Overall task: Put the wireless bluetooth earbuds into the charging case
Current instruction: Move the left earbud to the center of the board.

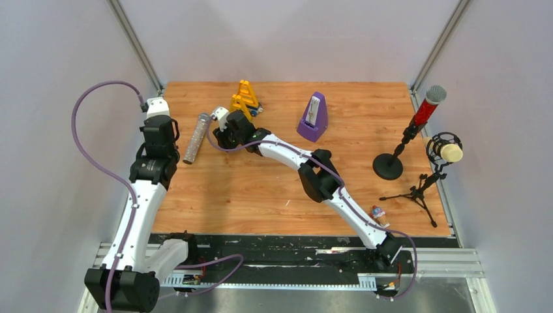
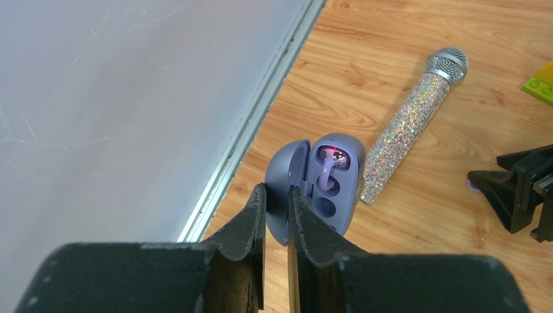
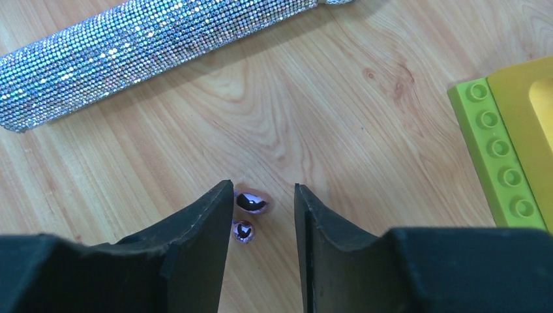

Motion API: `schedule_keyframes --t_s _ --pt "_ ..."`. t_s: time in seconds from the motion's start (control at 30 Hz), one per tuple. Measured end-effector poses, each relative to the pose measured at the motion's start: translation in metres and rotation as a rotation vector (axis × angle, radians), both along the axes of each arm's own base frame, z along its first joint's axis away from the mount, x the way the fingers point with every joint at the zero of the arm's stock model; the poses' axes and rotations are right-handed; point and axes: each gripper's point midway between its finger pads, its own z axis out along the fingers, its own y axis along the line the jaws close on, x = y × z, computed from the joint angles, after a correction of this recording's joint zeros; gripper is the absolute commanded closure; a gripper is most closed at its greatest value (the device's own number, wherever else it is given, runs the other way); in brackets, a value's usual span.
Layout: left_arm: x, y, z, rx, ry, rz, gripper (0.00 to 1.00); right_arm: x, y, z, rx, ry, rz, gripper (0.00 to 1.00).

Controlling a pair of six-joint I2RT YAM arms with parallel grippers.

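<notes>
The charging case (image 2: 326, 186) is a grey-purple oval, not black. It stands open by the left wall rail. One pale purple earbud (image 2: 331, 163) sits in its upper socket; the lower socket (image 2: 324, 207) is empty. My left gripper (image 2: 277, 195) is shut on the case's open lid (image 2: 290, 176). The other earbud (image 3: 251, 203) is glossy purple with dark reflections and lies on the wood, its small end (image 3: 243, 230) nearer me. My right gripper (image 3: 264, 195) is open and straddles it, the left finger (image 3: 209, 222) almost touching it.
A sparkly silver microphone (image 1: 195, 138) lies between the two grippers. Yellow and green toy bricks (image 3: 515, 150) lie right of the right gripper. A purple metronome (image 1: 314, 117), a red microphone on a stand (image 1: 417, 124) and a tripod microphone (image 1: 443, 153) stand further right.
</notes>
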Motion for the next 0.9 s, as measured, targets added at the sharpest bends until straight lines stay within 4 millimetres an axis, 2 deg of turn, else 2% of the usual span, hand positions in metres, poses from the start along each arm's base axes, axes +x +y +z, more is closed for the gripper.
schedule_keyframes --t_s 0.1,0.23,0.43,0.7,0.77,0.83,0.9 --pt "0.001 0.000 -0.002 -0.001 0.009 0.001 0.89 0.000 0.000 0.001 0.003 0.001 -0.002 0.61" --pt "0.001 0.000 -0.004 -0.004 0.021 0.003 0.89 0.001 0.001 0.004 0.006 -0.003 0.000 0.67" --pt "0.000 0.001 -0.005 -0.001 0.025 0.008 0.89 -0.002 0.001 0.002 -0.004 0.004 0.013 0.59" --pt "0.000 0.001 -0.005 -0.001 0.024 0.012 0.89 -0.008 -0.001 -0.004 -0.038 0.006 0.039 0.64" --pt "0.000 0.001 -0.005 0.000 0.024 0.014 0.89 -0.009 0.002 -0.001 -0.035 -0.001 0.044 0.68" --pt "0.000 0.002 -0.005 0.000 0.024 0.015 0.89 -0.010 0.004 0.002 -0.031 -0.009 0.050 0.76" --pt "-0.001 0.002 -0.004 0.001 0.024 0.017 0.89 -0.010 0.006 0.005 -0.027 -0.015 0.055 0.79"
